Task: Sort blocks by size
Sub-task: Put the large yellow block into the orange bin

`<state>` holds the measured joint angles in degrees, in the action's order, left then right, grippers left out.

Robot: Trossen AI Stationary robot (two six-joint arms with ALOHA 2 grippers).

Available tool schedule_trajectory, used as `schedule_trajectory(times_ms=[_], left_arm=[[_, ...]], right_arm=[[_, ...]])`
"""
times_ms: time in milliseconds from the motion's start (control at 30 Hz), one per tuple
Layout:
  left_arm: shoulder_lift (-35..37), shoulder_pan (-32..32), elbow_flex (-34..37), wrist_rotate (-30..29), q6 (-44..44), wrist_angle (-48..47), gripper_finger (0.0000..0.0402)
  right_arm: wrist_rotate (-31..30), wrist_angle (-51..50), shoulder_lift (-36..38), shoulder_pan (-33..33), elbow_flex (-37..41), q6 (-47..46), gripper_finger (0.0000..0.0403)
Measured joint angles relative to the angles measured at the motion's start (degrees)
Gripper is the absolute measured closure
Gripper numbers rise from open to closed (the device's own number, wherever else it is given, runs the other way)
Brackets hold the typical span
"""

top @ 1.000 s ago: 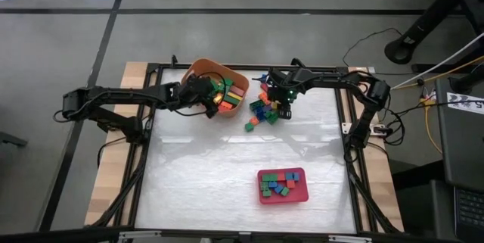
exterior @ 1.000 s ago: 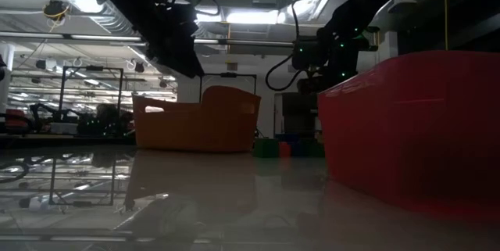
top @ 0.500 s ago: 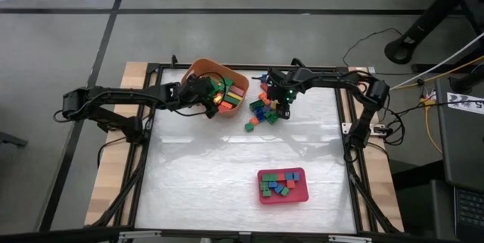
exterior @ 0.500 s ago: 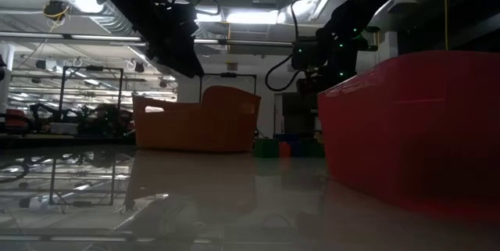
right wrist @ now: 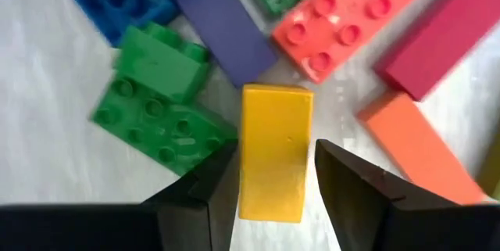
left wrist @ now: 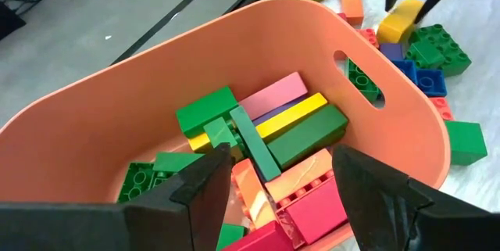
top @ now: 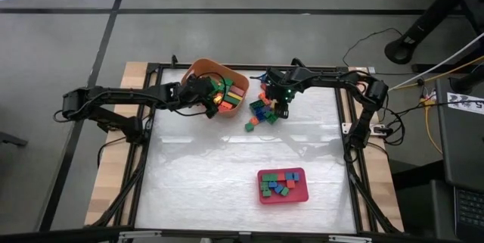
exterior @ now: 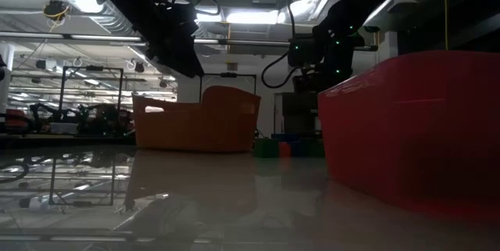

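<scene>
My right end effector (right wrist: 269, 184) pinches a long yellow plastic brick (right wrist: 273, 151) by its narrow sides, lifted just above the loose pile of studded plastic blocks (top: 263, 110) on the white surface (top: 227, 175), so it clears its neighbours. My left end effector (left wrist: 281, 181), fingers spread and empty, hovers over the orange rounded plastic tub (left wrist: 406, 138) holding the long bricks (the yellow one belongs there, I judge). Small squares sit in the pink-red rectangular tray (top: 302, 194), well apart.
</scene>
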<state>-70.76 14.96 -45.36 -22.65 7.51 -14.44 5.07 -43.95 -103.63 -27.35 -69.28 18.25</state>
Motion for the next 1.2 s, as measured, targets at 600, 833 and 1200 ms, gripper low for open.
schedule_trajectory(times_ms=[600,833,1200], left_arm=[[0.00,0.00,0.00,0.00,0.00,0.00,0.0192],[0.00,0.00,0.00,0.00,0.00,0.00,0.0192],[0.00,0.02,0.00,0.00,-0.01,0.02,0.0192]], right_arm=[[-3.07,2.79,0.17,0.00,5.11,-0.65,0.0238],[-3.10,1.46,0.20,0.00,3.00,-0.64,0.0273],[-3.86,-8.89,0.20,1.14,-13.92,0.26,0.0273]])
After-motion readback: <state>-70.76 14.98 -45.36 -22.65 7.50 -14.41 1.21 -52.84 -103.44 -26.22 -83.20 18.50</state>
